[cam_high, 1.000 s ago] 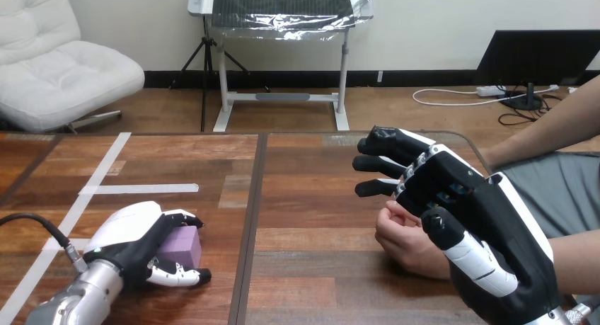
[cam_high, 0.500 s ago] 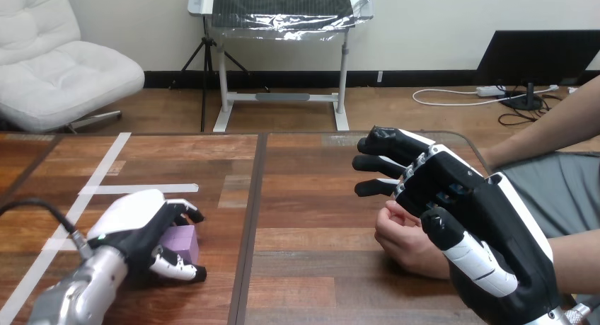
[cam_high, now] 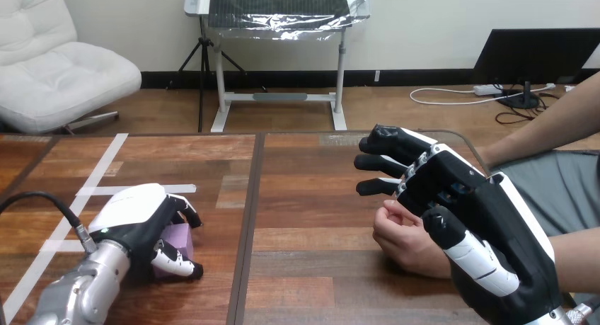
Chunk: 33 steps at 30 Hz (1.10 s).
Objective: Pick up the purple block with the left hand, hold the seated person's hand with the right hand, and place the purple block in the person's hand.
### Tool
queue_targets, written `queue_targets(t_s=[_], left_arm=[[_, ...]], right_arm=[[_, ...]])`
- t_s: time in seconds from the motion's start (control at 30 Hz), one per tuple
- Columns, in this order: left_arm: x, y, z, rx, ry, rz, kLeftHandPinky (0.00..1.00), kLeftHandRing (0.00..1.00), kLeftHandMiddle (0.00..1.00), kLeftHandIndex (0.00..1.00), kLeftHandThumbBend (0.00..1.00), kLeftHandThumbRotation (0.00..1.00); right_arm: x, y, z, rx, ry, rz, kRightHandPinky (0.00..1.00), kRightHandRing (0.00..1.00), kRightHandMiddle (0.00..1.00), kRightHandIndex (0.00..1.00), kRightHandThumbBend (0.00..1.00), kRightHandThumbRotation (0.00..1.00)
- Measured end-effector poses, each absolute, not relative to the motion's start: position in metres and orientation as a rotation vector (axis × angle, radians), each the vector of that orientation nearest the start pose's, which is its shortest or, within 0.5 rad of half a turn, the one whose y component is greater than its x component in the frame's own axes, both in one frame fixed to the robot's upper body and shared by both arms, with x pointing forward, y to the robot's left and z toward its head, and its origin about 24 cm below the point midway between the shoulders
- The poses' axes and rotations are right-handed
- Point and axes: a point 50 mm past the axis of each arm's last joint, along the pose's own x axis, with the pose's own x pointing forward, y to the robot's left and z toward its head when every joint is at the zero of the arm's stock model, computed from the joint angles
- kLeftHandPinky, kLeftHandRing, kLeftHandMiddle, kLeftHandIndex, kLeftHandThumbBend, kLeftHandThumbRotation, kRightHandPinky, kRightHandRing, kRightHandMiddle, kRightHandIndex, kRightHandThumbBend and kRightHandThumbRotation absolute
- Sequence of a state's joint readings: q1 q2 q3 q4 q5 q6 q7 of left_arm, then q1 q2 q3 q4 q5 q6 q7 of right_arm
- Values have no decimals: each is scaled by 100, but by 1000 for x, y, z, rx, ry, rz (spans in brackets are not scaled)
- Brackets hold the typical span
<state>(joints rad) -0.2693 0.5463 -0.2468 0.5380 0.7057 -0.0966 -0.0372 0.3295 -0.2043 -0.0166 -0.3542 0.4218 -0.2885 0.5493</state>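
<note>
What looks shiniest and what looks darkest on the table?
Head view: light gleams brightest on the white shell of the left hand; the small purple block, gripped under its curled fingers, looks dimmer; the wooden table shows only a soft sheen.

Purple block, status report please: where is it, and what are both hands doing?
Left hand curled round block, low over table. Right hand open, over person's hand, no grip seen. Nothing between block and person's hand.

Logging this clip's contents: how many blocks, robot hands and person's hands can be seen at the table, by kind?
Purple block: 1
Robot hands: 2, the left robot hand and the right robot hand
Person's hand: 1
Total: 4
</note>
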Motion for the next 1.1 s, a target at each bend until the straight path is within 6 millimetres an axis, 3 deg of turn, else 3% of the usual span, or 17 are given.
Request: queue_targets(t_s=[0.43,1.1], left_arm=[[289,240,9,1336,203,-210,83,60,50,49,73,0],[288,247,8,1349,245,-160,76,59,51,49,76,0]], right_arm=[[178,-174,90,112,-372,485,71,81,82,80,74,57],[178,-174,90,111,-372,482,70,80,82,80,74,57]])
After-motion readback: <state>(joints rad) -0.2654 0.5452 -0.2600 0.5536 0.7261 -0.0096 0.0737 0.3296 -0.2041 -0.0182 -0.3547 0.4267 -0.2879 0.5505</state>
